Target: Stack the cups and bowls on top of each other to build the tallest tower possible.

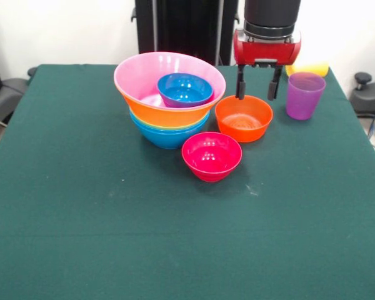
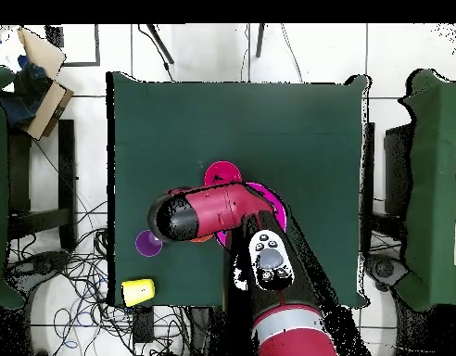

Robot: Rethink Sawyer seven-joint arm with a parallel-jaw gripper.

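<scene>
- Tower (image 1: 169,100) sitting left of centre toward the far side of the green table (image 1: 81,206): light blue bowl (image 1: 169,136) at base, wide orange bowl (image 1: 169,115) nested in it, pink bowl (image 1: 137,75) nested on that, small dark blue bowl (image 1: 185,89) lying inside the pink one.
- In overhead view the arm is covering most of the stack; only a pink rim is showing.
- Orange-red bowl (image 1: 244,118) standing upright just right of the tower, apart from it.
- Crimson bowl (image 1: 211,156) (image 2: 221,174) sitting upright in front of both, close to the blue base; can't tell if touching.
- Purple cup (image 1: 304,95) (image 2: 148,243) standing upright right of the orange-red bowl, near but apart.
- Yellow cup (image 1: 312,68) (image 2: 138,292) lying on its side behind the purple one, at the table edge.
- Gripper (image 1: 258,94) hanging over the far rim of the orange-red bowl, fingers (image 1: 240,84) spread w/ nothing between them; tips' height above the rim and contact unclear.
- No legible brands, labels or writing on any item.
- Beyond the table: cables on the tiled floor, cardboard box (image 2: 42,79) in overhead view's top left.
</scene>
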